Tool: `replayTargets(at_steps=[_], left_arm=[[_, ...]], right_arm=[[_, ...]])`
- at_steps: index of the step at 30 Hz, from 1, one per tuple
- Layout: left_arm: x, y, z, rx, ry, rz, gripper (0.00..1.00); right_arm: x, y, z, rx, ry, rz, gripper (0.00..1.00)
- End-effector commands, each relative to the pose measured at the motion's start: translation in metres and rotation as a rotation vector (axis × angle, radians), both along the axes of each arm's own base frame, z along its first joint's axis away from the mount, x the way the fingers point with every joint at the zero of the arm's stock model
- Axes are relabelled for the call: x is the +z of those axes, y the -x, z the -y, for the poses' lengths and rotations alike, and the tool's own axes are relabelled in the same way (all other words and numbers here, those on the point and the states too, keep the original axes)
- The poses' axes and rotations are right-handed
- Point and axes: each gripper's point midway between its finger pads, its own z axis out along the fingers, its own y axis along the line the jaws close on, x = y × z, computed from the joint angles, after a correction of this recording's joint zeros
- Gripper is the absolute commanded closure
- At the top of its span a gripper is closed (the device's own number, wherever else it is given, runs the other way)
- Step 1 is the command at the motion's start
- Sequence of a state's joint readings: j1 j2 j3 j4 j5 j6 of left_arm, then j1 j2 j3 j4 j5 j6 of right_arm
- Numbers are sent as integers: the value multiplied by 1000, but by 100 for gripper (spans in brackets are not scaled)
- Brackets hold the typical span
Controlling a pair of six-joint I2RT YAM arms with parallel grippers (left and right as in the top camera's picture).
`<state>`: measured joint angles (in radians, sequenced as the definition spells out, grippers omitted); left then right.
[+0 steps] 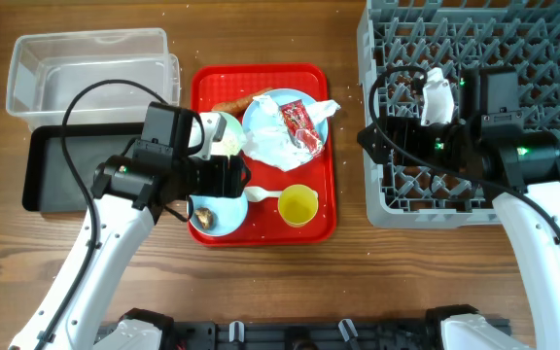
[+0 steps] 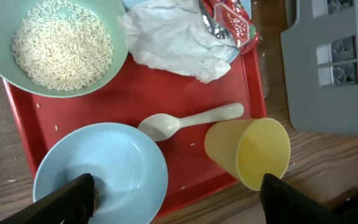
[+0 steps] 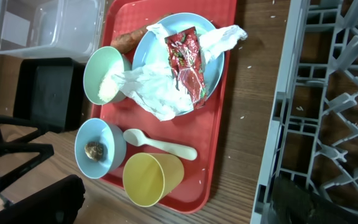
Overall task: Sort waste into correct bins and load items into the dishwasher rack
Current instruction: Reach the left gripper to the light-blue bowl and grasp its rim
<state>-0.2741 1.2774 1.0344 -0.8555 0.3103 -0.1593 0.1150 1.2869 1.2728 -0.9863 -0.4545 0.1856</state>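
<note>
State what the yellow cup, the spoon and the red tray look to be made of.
Yellow cup: likely plastic, matte, with a thin, slightly translucent wall. Spoon: probably plastic, smooth, cream, one moulded piece. Red tray: seemingly plastic, with a moulded raised rim.

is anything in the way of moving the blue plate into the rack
Yes: the crumpled napkin and red wrapper lie on the blue plate, and the carrot lies at its rim. Nothing stands between it and the rack.

Flat red serving tray point(image 1: 324, 185), lying on brown wooden table point(image 1: 290, 292), long side front-to-back
</note>
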Motion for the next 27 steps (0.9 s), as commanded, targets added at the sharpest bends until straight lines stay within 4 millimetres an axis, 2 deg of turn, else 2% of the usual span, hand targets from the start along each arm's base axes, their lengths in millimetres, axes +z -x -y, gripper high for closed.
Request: replayTargets(at_steps=[1,3,5,8,15,18,21,23,27], left_arm=[[4,-4,1,104,20,-24,19],[-2,-4,-4,169,-46,-33,21],[-12,-2,-6,236,-115,-52,32],[-32,3,7,256,-169,-105,44],[-106,8,10,266,-331,-286,46],[-124,9,12,251,-360,-320,46],[-132,9,12,248,-373,-337,51],[-132,8,13,249,-369,-333,64],[-132,8,13,248,-365,-336,79]], right_arm=[[6,-5,1,-4,16,26,0],[7,-6,1,-5,16,27,0],[7,-6,1,-5,16,27,1],[6,-5,1,-5,16,23,0],[3,-1,2,-4,19,2,0],[3,-1,2,-4,19,2,0],[3,-1,2,-7,22,3,0],[2,-2,4,-17,34,4,0],[2,-2,5,-19,37,4,0]])
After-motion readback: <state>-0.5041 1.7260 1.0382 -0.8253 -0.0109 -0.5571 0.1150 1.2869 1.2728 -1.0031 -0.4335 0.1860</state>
